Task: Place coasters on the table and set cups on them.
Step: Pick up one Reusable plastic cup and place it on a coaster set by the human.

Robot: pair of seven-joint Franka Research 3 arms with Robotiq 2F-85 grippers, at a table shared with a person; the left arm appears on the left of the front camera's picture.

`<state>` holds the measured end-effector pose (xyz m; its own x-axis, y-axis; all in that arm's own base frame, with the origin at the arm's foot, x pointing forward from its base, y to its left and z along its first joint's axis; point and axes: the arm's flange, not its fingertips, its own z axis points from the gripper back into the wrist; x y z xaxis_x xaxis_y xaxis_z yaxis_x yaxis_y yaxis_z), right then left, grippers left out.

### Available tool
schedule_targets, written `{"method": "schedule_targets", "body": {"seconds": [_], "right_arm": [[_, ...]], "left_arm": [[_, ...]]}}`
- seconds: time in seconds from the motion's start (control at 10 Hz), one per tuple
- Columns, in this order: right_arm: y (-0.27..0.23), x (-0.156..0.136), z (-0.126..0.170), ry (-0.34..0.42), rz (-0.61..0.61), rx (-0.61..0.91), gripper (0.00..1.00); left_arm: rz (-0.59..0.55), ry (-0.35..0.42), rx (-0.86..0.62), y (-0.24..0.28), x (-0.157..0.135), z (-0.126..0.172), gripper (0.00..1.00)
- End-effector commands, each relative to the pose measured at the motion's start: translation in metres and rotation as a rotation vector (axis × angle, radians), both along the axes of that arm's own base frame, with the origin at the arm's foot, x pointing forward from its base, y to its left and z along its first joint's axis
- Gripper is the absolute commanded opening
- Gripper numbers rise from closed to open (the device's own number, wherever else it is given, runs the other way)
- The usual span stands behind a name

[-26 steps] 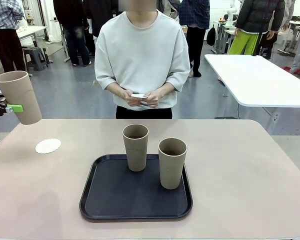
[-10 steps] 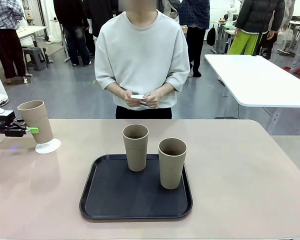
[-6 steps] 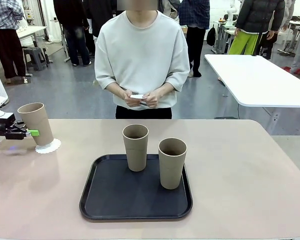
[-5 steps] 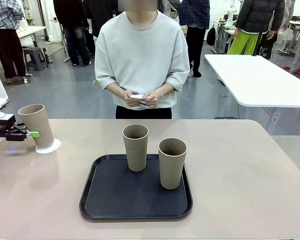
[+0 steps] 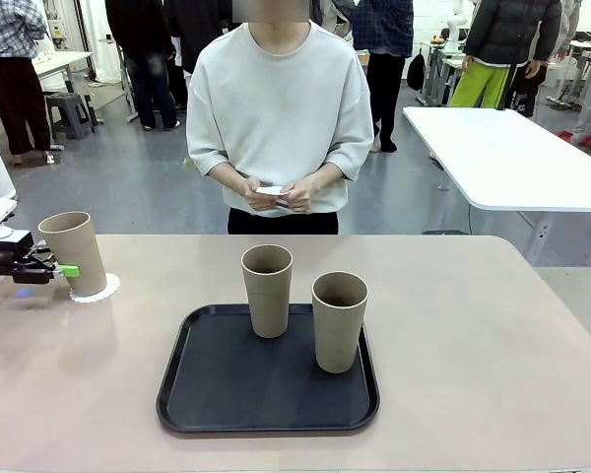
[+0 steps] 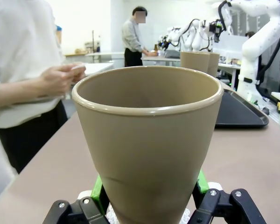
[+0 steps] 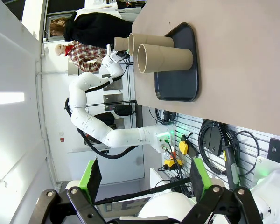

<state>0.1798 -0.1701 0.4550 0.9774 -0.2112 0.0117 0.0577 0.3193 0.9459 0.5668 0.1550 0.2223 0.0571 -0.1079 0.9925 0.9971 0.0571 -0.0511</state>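
Left gripper [image 6: 149,189]: pads pinching the lower wall of one cup [image 5: 73,251], which sits slightly tilted on a coaster [image 5: 106,288] near the far left edge of the table [image 5: 492,335]. Right gripper [image 7: 142,179]: fingers spread wide, holding nothing, well apart from the table. Two more cups [image 5: 267,291] [image 5: 340,321]: upright on a black tray [image 5: 207,394] mid-table.
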Motion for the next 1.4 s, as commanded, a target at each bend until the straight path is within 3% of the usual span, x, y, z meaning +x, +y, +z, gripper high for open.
{"method": "schedule_targets", "body": {"seconds": [0.0,1.3], "right_arm": [[0.000,-0.001,0.000,-0.010,0.002,0.008,1.00],[0.000,-0.001,0.000,-0.010,0.002,0.008,1.00]], "left_arm": [[-0.010,-0.020,0.024,-0.004,-0.006,0.000,0.84],[-0.035,-0.012,0.021,-0.015,-0.009,-0.006,0.84]]}}
